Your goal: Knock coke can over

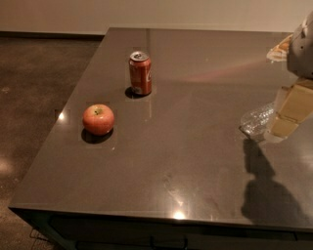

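The coke can (140, 73) stands upright in the upper left part of the dark, glossy table (195, 161). Its silver top faces up and its white lettering is only partly readable on the right side. A small dark shadow lies at its base. Below and to the left of it, well apart from it, a red apple (98, 119) sits with its stem dimple up.

The gripper (286, 117) is at the right edge of the frame, about mid-height and far from the can. Only tan, blocky segments of it show, and the frame border cuts off the rest. It is set wide and holds nothing. Above it, the pale grey body of the arm (301, 49) is also cropped by the right edge.

Just left of the gripper lies a clear plastic bottle (257, 119), partly hidden behind the tan segments. Whether the gripper touches it cannot be made out. A light, orange-tinged object (279, 49) in the upper right is half covered by the arm and too unclear to name.

The arm's dark shadow (269, 195) falls on the tabletop in the lower right. Brown floor (39, 73) fills the left side, and a pale wall (146, 12) runs along the top.
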Robot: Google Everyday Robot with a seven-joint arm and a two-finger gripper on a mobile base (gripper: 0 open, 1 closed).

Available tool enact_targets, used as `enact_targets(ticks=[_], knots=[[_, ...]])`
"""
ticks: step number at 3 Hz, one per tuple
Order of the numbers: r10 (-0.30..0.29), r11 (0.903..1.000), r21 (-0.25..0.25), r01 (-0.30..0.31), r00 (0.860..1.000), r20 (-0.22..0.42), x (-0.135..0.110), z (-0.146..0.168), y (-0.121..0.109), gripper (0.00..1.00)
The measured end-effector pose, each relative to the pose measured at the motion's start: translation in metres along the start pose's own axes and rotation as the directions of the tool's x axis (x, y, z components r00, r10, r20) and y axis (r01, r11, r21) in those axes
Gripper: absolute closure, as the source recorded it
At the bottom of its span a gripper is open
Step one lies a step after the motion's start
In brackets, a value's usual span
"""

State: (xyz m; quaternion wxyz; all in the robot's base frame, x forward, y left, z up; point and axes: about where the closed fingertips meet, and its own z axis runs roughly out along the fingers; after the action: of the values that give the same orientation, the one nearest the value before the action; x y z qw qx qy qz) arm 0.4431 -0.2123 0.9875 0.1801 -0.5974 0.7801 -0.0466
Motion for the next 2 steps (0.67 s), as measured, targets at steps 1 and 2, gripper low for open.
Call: enact_targets(ticks=[1,2], knots=[[0.005,1.0,0.005,-0.005,1.0,0.004,-0.002,0.0,-0.002,0.0],[0.066,0.9972,0.034,-0.067,0.997,0.03,-0.021,0.019,-0.027,0.0]])
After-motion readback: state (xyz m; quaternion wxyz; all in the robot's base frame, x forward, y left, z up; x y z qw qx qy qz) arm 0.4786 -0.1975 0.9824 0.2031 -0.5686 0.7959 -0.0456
